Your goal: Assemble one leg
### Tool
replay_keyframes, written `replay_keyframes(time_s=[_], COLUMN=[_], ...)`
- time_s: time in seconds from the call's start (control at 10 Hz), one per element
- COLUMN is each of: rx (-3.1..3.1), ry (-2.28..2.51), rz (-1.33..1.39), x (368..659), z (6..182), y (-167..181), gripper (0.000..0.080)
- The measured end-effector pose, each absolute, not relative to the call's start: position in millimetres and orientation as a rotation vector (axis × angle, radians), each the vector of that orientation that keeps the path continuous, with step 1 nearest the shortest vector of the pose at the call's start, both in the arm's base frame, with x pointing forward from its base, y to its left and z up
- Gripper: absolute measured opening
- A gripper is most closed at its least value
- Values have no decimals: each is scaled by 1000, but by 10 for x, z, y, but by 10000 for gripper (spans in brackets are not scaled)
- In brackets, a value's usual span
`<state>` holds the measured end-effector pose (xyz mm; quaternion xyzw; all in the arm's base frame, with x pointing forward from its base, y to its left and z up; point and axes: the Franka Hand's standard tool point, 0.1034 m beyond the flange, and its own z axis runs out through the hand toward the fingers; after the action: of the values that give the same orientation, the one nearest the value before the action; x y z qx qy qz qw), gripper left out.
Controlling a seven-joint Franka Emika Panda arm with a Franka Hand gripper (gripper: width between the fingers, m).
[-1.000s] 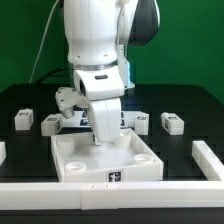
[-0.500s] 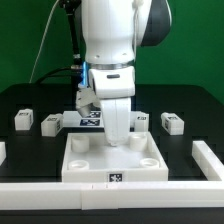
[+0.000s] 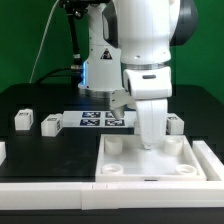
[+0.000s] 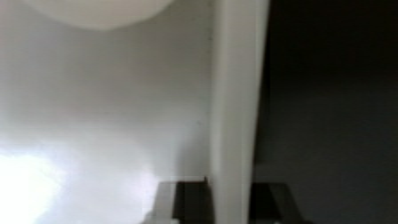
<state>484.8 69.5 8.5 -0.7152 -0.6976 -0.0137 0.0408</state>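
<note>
The large white square tray (image 3: 122, 171) with corner sockets lies at the front, on the exterior view's right. My gripper (image 3: 150, 142) reaches down onto its far wall and is shut on it. In the wrist view the tray wall (image 4: 237, 100) runs as a pale strip between my two dark fingers (image 4: 191, 203); my gripper (image 4: 235, 192) pinches it. Two small white legs (image 3: 22, 120) (image 3: 50, 123) with tags stand on the black table at the exterior view's left. Another leg (image 3: 176, 123) peeks out behind my arm on the right.
The marker board (image 3: 98, 120) lies behind the tray at the table's middle. A low white fence runs along the front edge (image 3: 50, 190) and up the right side (image 3: 209, 157), next to the tray. A green backdrop stands behind.
My gripper has slid the tray from the middle toward the exterior view's right, up to the right fence. The legs on the left have not moved.
</note>
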Motion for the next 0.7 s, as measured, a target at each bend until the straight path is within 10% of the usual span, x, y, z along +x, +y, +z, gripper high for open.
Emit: replay_keyframes(time_s=[0.5,0.7], rx=[-2222,-2223], ry=[-2103,-2101], rz=[-42,-42], x=[4904,4903], z=[83,81], y=[782,775], gripper=[64,367])
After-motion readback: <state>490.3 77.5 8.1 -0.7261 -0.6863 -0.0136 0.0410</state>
